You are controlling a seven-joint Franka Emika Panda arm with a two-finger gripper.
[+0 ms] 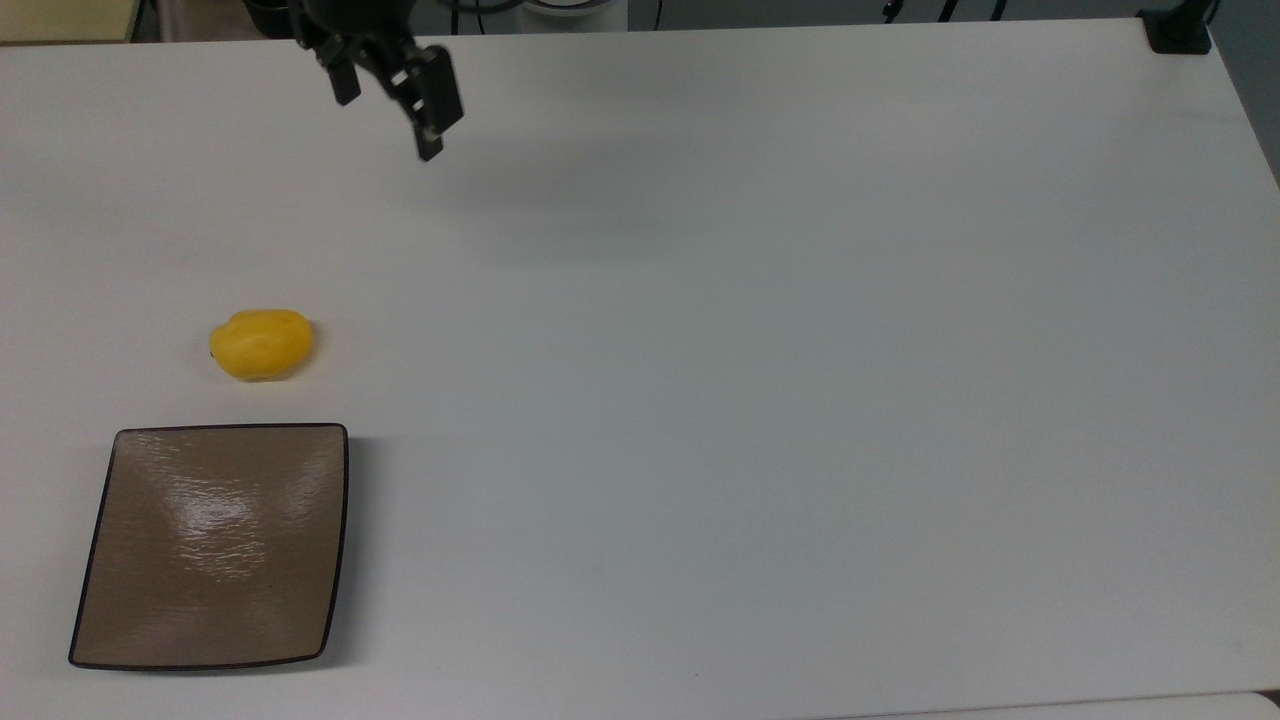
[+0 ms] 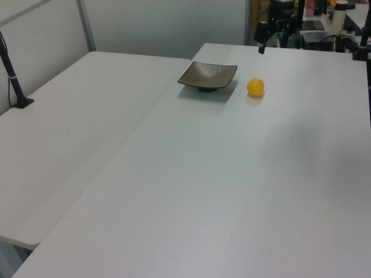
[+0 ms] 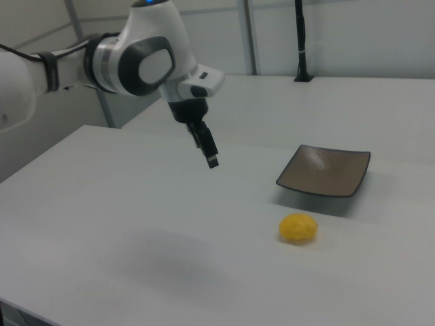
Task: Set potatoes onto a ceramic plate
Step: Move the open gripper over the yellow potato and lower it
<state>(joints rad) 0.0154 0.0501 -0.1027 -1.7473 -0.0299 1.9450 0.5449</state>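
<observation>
Hovering above the white table (image 1: 760,380), the black two-finger gripper (image 1: 388,118) is seen near the top view's upper left, fingers spread wide with nothing between them. The bright yellow, lumpy oval potato (image 1: 261,344) is found well apart from the gripper, below it and a little toward the top view's left, resting on the bare tabletop. The square glossy brown ceramic plate (image 1: 212,545) with its thin dark rim is seen farther still from the gripper, just beyond the potato, near it but not touching. In the right view, the gripper (image 3: 209,155) is held high at the end of the white arm (image 3: 139,58), fingers angled downward, with the potato (image 3: 298,229) and plate (image 3: 325,171) off toward the right view's right.
</observation>
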